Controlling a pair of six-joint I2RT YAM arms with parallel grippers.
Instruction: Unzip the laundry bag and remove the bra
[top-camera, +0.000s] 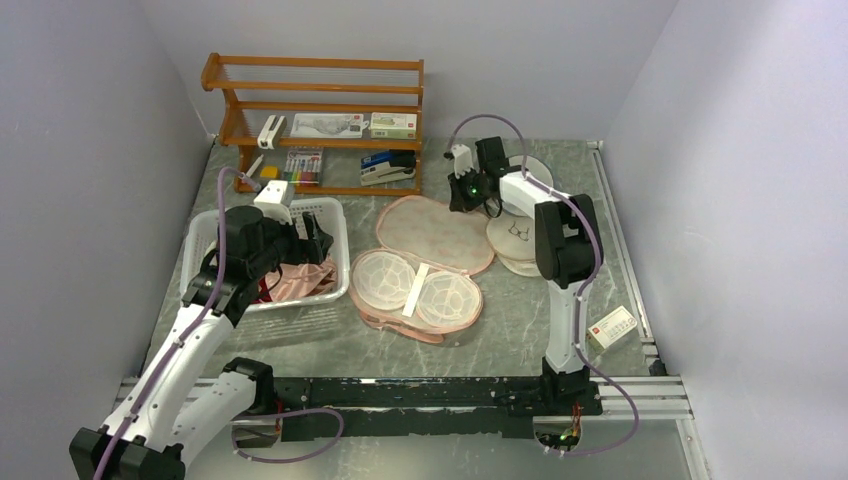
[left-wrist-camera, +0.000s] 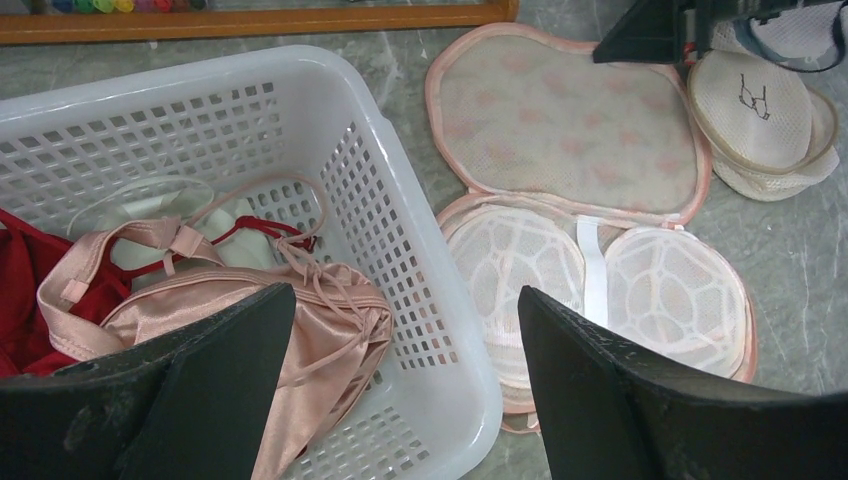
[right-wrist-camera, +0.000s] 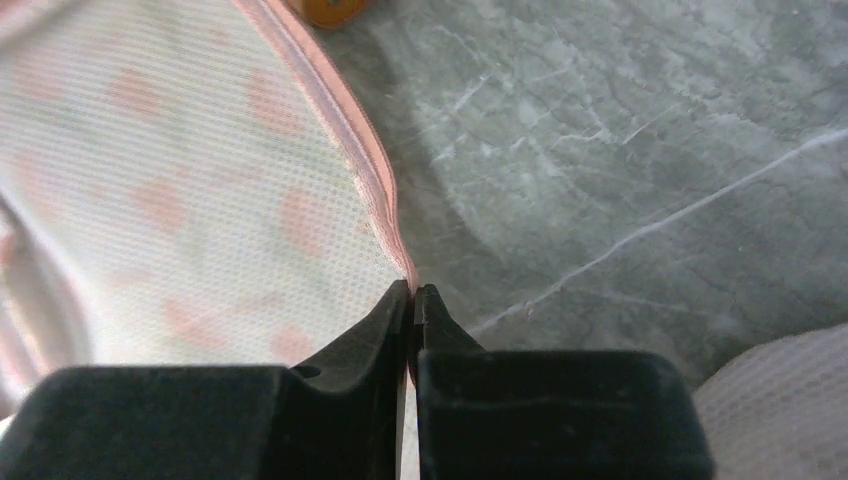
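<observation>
The laundry bag (top-camera: 435, 232) lies unzipped in mid-table, its peach-pink lid (left-wrist-camera: 570, 120) flipped back and two white mesh cups (left-wrist-camera: 600, 280) showing in the lower half. My right gripper (top-camera: 466, 190) is shut on the lid's pink edge trim (right-wrist-camera: 372, 185) at the far right rim, jaws pinched together (right-wrist-camera: 413, 292). The pale pink bra (top-camera: 305, 282) lies in the white basket (top-camera: 343, 250), beside a dark red garment (left-wrist-camera: 25, 290). My left gripper (top-camera: 305, 238) hovers open and empty over the basket's right wall (left-wrist-camera: 405, 300), with the bra (left-wrist-camera: 250, 310) below its left finger.
Cream round disc pouches (top-camera: 515, 240) are stacked right of the bag, under the right arm. A wooden shelf (top-camera: 320, 120) with small items stands at the back. A small white box (top-camera: 612, 327) lies at the right edge.
</observation>
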